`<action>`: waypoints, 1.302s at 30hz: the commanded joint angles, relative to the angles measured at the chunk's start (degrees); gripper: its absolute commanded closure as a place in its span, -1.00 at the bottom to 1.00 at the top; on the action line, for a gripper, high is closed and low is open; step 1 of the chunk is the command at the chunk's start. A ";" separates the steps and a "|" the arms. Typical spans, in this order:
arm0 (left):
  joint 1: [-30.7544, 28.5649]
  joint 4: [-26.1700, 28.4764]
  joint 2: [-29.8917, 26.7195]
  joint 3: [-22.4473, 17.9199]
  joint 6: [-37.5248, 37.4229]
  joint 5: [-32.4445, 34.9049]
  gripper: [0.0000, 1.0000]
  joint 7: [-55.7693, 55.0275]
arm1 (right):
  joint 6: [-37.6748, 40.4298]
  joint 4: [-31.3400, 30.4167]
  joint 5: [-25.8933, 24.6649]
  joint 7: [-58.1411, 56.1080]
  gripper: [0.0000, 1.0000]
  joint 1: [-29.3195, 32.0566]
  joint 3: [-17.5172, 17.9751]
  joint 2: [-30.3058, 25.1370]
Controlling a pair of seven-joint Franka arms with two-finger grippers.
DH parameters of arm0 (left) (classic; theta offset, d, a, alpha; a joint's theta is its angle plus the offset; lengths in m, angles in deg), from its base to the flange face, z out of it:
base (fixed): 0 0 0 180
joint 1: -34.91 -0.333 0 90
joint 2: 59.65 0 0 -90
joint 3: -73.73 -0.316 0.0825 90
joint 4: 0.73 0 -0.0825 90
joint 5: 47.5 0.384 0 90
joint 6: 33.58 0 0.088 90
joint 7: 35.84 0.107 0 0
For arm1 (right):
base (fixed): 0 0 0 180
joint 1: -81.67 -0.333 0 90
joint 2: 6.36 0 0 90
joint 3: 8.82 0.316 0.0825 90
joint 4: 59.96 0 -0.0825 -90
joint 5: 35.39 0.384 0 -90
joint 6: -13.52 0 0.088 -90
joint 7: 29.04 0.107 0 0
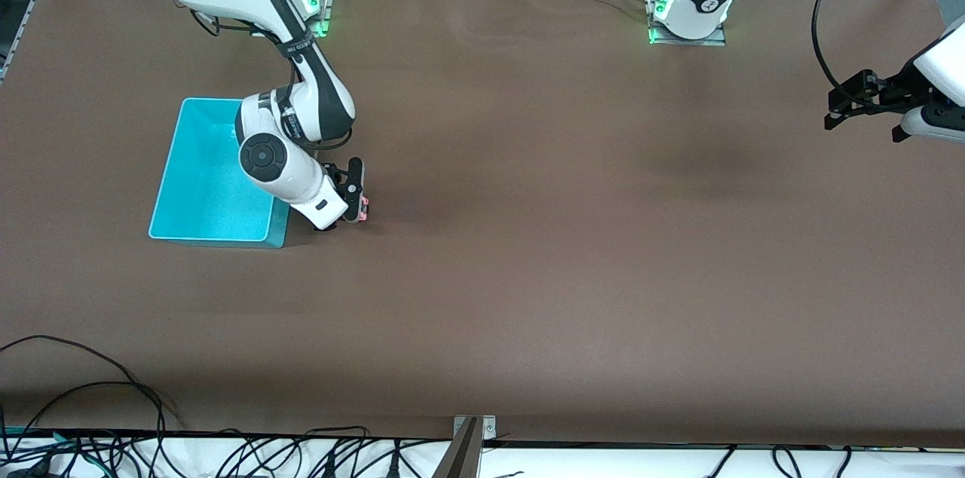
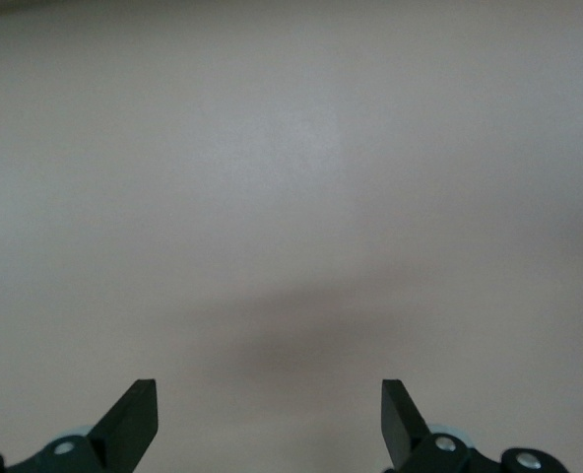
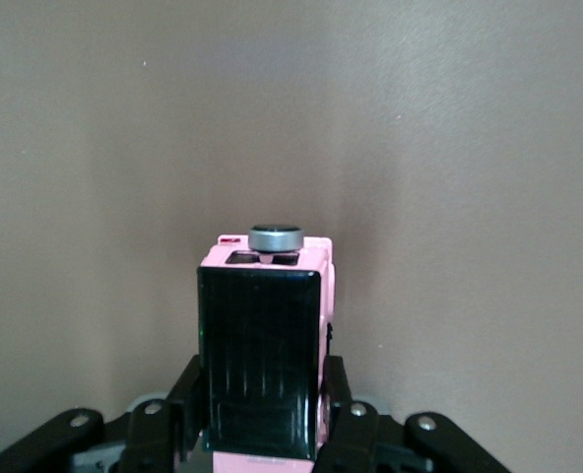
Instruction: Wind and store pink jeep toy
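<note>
No legible text, label, brand, number or sign is present in any view. The strap (image 1: 298, 46) on the right arm carries small light lettering, but the characters are too small to read. The pink jeep toy (image 3: 264, 345) bears no readable marking.

Brown table (image 1: 573, 252); turquoise bin (image 1: 197, 191) toward right arm's end; pink jeep toy (image 1: 363, 208) beside bin.

Turquoise bin (image 1: 203, 184) on brown table (image 1: 565, 237), toward right arm's end.
</note>
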 commanded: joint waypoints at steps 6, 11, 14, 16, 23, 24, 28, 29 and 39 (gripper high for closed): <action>-0.52 -4.95 1.63 0.01 -0.98 -2.13 -1.00 -0.86 | 14.02 5.13 0.78 -0.99 0.26 0.32 -0.54 -7.58; -0.52 -4.86 1.81 0.01 -0.98 -2.13 -1.00 -0.77 | 22.99 8.65 0.78 -1.42 0.26 0.59 -3.88 -9.86; -0.52 -4.51 1.81 0.01 -0.98 -2.04 -1.00 -1.12 | 29.40 11.28 0.87 -4.23 0.26 0.59 -6.51 -10.75; -0.52 -4.42 1.89 0.01 -0.98 -2.04 -1.00 -1.30 | 32.75 12.60 0.96 -5.81 0.26 0.59 -8.36 -11.10; -0.43 -4.60 2.24 0.09 -0.81 -2.13 -1.00 -1.65 | 40.40 12.87 3.24 -15.30 0.26 0.59 -14.77 -13.56; -0.43 -4.60 2.42 0.01 -0.81 -2.13 -1.00 -1.91 | 41.28 12.52 3.24 -17.49 0.26 0.41 -15.91 -13.65; -0.43 -4.69 2.33 0.09 -0.81 -2.04 -1.00 -2.97 | 42.08 10.16 3.15 -22.60 0.26 0.41 -19.00 -14.08; -0.52 -4.69 2.33 0.09 -0.81 -1.87 -1.00 -3.32 | 41.91 8.84 3.07 -23.04 0.26 0.41 -19.17 -14.78; -0.43 -4.95 2.33 0.09 -0.63 -2.22 -1.00 -4.46 | 31.01 -8.74 2.45 -23.40 0.26 0.41 -23.75 -20.68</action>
